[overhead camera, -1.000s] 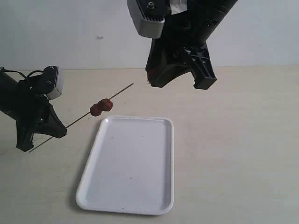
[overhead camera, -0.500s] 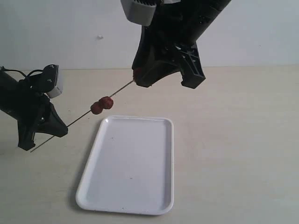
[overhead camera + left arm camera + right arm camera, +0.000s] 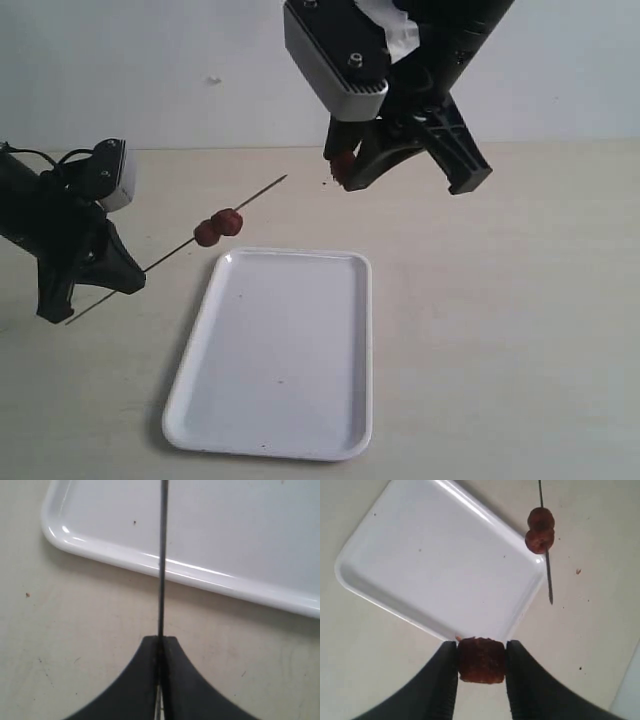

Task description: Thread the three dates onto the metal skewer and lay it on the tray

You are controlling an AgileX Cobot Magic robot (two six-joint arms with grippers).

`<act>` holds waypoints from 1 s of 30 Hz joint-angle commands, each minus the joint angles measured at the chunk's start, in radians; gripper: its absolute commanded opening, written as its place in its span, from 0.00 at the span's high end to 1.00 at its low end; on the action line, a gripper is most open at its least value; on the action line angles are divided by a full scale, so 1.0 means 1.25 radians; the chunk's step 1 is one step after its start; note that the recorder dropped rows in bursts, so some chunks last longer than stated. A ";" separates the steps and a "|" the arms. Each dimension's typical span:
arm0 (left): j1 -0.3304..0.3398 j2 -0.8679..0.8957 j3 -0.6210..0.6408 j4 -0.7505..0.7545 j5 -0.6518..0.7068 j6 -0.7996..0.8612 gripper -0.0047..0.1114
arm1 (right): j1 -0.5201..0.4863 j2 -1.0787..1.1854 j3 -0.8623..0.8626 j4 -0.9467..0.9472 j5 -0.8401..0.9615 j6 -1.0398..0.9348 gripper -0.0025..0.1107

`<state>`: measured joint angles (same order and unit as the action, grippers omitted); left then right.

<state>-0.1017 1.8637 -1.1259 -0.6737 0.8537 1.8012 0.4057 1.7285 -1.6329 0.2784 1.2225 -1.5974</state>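
The thin metal skewer (image 3: 170, 254) slants up over the table, its lower end clamped in my shut left gripper (image 3: 90, 294). In the left wrist view the skewer (image 3: 161, 555) runs out from the closed left gripper (image 3: 161, 639). Two of the dates (image 3: 218, 227) sit side by side near its middle, just beyond the far left corner of the white tray (image 3: 355, 350). My right gripper (image 3: 345, 172) hangs in the air to the right of the skewer's free tip, shut on the third date (image 3: 481, 660). The right wrist view shows the threaded dates (image 3: 540, 530) and the bare skewer tip (image 3: 549, 587) beside the tray (image 3: 435, 555).
The beige table (image 3: 500, 320) stretches to the right of the tray. A pale wall (image 3: 150, 70) stands behind. Small dark crumbs (image 3: 578, 571) lie on the table near the skewer tip.
The right gripper swung left to the skewer's tip with its date, then pulled back right and turned. The left gripper, skewer and two threaded dates stayed where they were.
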 commanded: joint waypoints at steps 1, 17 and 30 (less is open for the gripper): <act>-0.002 -0.004 -0.014 -0.014 0.020 0.017 0.96 | 0.000 0.021 0.003 -0.019 -0.001 -0.015 0.70; -0.032 -0.004 -0.016 0.002 0.021 0.019 0.96 | -0.001 0.082 0.003 -0.043 -0.097 0.046 0.70; -0.032 -0.003 -0.016 0.004 0.025 -0.002 0.96 | -0.001 0.084 0.003 -0.005 -0.146 0.052 0.70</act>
<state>-0.1370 1.8637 -1.1384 -0.6604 0.8789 1.8097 0.4057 1.8329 -1.6307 0.2608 1.0478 -1.5355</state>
